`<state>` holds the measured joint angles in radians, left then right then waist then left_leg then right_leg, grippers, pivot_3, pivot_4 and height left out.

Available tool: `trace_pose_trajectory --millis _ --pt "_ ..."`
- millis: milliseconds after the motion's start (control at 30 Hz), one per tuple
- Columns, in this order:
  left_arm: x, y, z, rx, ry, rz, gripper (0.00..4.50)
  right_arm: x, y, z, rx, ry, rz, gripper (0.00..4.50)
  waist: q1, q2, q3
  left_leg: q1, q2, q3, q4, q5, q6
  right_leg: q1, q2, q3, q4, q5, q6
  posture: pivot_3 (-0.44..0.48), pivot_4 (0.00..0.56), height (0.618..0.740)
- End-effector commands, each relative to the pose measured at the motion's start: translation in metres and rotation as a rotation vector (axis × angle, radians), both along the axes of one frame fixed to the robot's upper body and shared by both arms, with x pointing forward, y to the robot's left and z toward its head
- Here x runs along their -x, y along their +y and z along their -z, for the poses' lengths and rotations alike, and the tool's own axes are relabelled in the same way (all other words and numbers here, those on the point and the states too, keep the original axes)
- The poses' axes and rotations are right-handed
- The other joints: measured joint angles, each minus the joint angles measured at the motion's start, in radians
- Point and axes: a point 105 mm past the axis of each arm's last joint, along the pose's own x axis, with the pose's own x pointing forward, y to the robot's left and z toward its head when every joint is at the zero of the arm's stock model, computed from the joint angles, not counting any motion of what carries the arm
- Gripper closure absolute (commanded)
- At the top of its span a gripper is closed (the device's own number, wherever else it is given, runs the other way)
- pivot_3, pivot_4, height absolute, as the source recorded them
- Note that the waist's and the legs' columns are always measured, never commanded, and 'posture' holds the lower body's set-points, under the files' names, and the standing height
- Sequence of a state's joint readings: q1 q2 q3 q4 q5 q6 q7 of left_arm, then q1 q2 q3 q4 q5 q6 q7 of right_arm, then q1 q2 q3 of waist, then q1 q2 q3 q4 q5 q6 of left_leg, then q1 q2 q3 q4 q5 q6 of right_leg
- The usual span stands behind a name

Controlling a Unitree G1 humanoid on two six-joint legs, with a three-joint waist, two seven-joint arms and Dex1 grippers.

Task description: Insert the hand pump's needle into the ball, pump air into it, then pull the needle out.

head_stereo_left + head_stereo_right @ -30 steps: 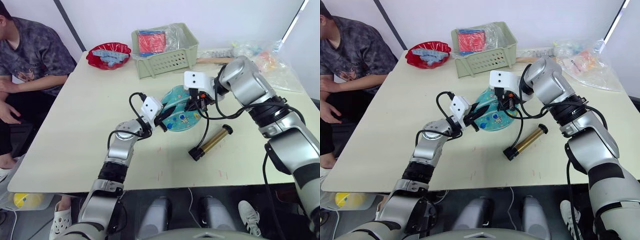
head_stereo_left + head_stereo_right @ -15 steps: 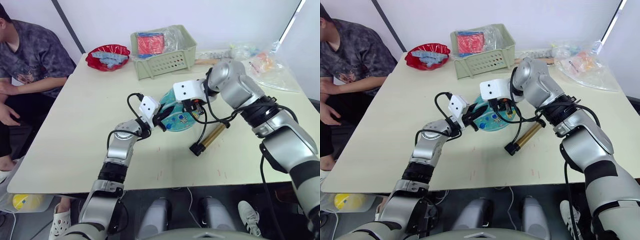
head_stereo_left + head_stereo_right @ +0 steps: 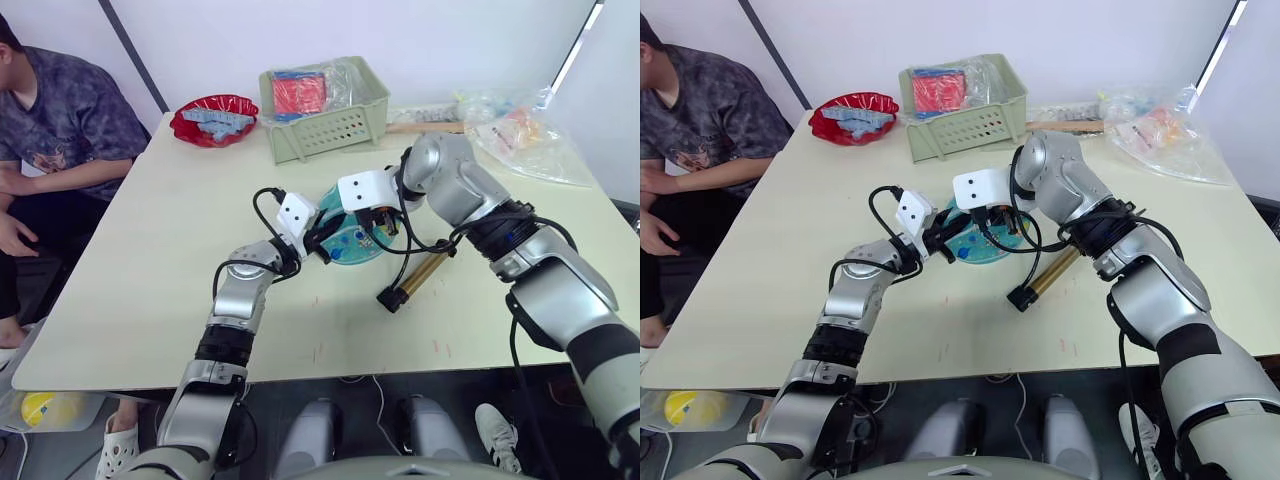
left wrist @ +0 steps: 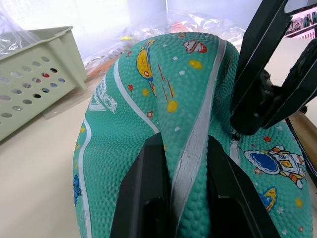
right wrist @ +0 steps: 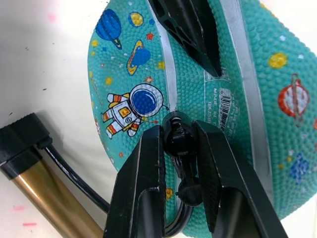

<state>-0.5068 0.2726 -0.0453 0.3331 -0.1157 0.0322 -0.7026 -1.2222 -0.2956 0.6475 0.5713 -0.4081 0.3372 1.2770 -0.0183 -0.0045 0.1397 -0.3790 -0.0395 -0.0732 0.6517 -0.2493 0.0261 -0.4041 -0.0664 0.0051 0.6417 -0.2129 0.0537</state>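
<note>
We've got the soft, half-flat teal rubber ball with white seams and cartoon spacemen [image 3: 352,235] sitting on the pale cream table [image 3: 150,250], and both arms are working it at once. Our left gripper [image 4: 184,191] is pinching a fold of the ball's rim between its two black fingers, steadying it from the left side. Our right gripper [image 5: 179,166] is clamped on the small black fitting at the hose tip that carries the needle [image 5: 176,139], and that fitting is pressed right down against the ball's skin, just beside the white barcode label [image 5: 221,106]. The pin itself is hidden under the fitting, so we can't say how deep it sits. Here's what counts: the fitting's axis runs straight along our right fingers and into the ball, so any push or pull wants to follow that line, not skew off it. Meanwhile the short brass-gold metal pump cylinder with black end caps [image 3: 417,280] lies flat on the table just to the right of the ball, its long axis angled away from us toward the right, joined to the fitting by the thin black hose [image 5: 79,176]. Neither gripper is on the pump, and the right arm is the nearer one, so we judge pumping needs a hand freed first.
</note>
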Motion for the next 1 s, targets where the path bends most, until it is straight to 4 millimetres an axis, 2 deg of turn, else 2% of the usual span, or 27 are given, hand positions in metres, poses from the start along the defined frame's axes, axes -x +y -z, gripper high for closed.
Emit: trace_pose_trajectory --millis 33,300,500,633,800,933,1000 --pt "0.01 -0.018 0.012 -0.021 0.036 0.089 4.17 -0.009 -0.025 0.043 0.107 0.03 0.115 4.19 -0.001 0.0 -0.002 0.0 0.0 0.0 0.0 0.0 0.0 0.0 0.0 0.0 0.0 0.0 0.0 0.0 0.15 0.738" --pt "0.009 -0.015 0.014 -0.028 0.036 0.084 4.17 -0.01 -0.037 0.065 0.141 0.055 0.169 4.19 -0.002 0.0 -0.01 0.001 0.0 0.0 -0.001 0.0 0.0 0.001 0.0 0.0 0.0 0.0 0.0 0.0 0.15 0.738" --pt "0.01 -0.014 0.015 -0.033 0.038 0.085 4.17 -0.018 -0.054 0.066 0.17 0.03 0.21 4.19 -0.004 0.0 -0.012 0.002 0.0 0.0 -0.001 0.0 0.0 0.001 0.001 0.0 0.0 -0.001 0.0 0.0 0.15 0.738" --pt "0.011 -0.014 0.016 -0.034 0.04 0.085 4.17 -0.017 -0.06 0.074 0.185 0.039 0.223 4.19 -0.006 0.0 -0.012 0.002 0.0 -0.001 -0.001 0.0 0.0 0.002 0.001 0.0 0.0 -0.001 0.0 0.0 0.15 0.738" --pt "0.01 -0.013 0.017 -0.035 0.041 0.081 4.17 -0.018 -0.057 0.08 0.148 0.039 0.248 4.19 -0.009 0.0 -0.014 0.004 0.001 -0.001 -0.001 0.0 0.0 0.005 0.001 0.0 -0.001 -0.001 0.0 0.0 0.15 0.738" --pt "0.009 -0.012 0.018 -0.037 0.043 0.078 4.17 -0.017 -0.05 0.081 0.071 0.072 0.29 4.19 -0.015 -0.001 -0.014 0.017 0.003 -0.001 -0.006 0.0 0.0 0.016 0.0 0.0 -0.001 -0.009 0.004 0.0 0.15 0.738" --pt "0.009 -0.012 0.018 -0.036 0.045 0.079 4.17 -0.016 -0.046 0.081 0.026 0.084 0.307 4.19 -0.018 -0.001 -0.014 0.018 0.003 -0.002 -0.007 0.0 0.0 0.016 0.0 -0.001 -0.001 -0.01 0.003 0.0 0.15 0.738"
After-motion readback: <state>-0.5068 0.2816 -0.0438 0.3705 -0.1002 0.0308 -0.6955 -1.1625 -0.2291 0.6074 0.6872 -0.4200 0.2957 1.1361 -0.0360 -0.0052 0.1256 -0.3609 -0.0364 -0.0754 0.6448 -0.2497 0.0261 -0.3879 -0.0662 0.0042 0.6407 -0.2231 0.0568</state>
